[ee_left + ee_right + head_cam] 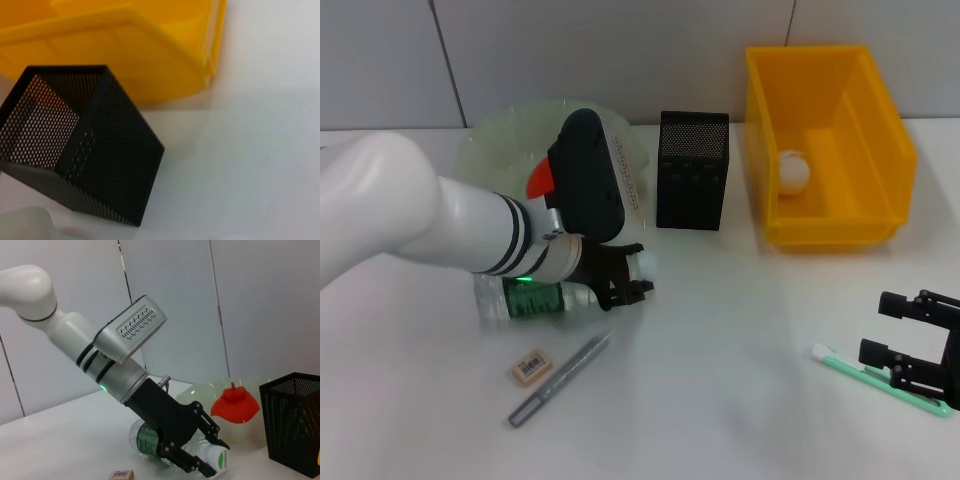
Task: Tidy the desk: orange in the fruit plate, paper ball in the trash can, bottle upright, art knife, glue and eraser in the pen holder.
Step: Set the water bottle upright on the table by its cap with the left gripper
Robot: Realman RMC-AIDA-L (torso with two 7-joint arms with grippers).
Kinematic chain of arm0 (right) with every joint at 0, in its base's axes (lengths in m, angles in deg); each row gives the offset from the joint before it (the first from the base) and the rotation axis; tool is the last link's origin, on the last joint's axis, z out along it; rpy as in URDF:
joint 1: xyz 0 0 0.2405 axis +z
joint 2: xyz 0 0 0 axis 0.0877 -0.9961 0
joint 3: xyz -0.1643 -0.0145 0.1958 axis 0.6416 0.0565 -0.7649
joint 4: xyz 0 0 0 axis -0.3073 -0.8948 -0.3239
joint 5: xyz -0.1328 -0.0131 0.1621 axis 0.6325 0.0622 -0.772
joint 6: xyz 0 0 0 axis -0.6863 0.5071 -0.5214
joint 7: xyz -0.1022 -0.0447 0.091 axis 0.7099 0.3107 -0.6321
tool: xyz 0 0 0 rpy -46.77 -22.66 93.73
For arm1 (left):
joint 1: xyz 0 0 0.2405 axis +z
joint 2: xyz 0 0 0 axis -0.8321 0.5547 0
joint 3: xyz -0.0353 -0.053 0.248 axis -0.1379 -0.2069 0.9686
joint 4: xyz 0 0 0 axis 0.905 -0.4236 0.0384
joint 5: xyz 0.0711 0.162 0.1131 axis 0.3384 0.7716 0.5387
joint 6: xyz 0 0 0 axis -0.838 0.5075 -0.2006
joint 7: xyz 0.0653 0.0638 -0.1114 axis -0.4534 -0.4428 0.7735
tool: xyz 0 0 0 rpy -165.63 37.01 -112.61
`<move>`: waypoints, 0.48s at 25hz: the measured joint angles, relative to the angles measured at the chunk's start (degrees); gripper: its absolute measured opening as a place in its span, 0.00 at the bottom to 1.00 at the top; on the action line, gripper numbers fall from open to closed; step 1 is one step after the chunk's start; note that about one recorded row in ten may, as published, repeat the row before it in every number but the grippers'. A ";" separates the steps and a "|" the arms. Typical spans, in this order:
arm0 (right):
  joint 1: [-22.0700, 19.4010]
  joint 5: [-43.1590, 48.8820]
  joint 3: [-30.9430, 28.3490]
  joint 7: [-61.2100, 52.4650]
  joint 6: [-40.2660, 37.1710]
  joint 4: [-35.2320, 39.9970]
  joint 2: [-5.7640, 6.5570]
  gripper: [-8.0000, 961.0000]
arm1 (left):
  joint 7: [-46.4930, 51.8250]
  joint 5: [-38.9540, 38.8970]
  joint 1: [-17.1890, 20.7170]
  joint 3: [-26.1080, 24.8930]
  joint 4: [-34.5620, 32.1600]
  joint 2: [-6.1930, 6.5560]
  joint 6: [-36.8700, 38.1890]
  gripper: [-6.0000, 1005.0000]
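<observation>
While the right gripper [920, 345] rests spread apart near the right edge by the green art knife [880, 379], the left gripper [625, 278] pinches the lying bottle [535, 298]; farther back stand the pen holder [692, 170] and yellow bin [828, 146] holding the paper ball [793, 169].

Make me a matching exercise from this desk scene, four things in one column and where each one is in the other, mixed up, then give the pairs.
Things:
1. paper ball
2. bottle
3. eraser
4. pen holder

Places:
A. standing between the fruit plate and the yellow bin
B. inside the yellow bin
C. lying on its side at the left tool
D. flat on the desk beside the grey art knife

Pairs: 1-B, 2-C, 3-D, 4-A
</observation>
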 joint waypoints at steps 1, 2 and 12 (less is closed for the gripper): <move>0.00 -0.03 0.00 0.00 0.00 0.04 0.00 0.73 | 0.00 0.00 0.00 0.00 0.00 0.00 0.00 0.46; 0.00 -0.03 0.00 0.00 0.00 0.04 0.00 0.73 | 0.00 0.00 0.00 0.00 0.00 0.00 0.00 0.45; 0.32 -0.50 0.27 0.00 -0.04 0.07 0.00 0.73 | 5.92 5.05 7.34 0.34 -12.93 0.30 3.56 0.45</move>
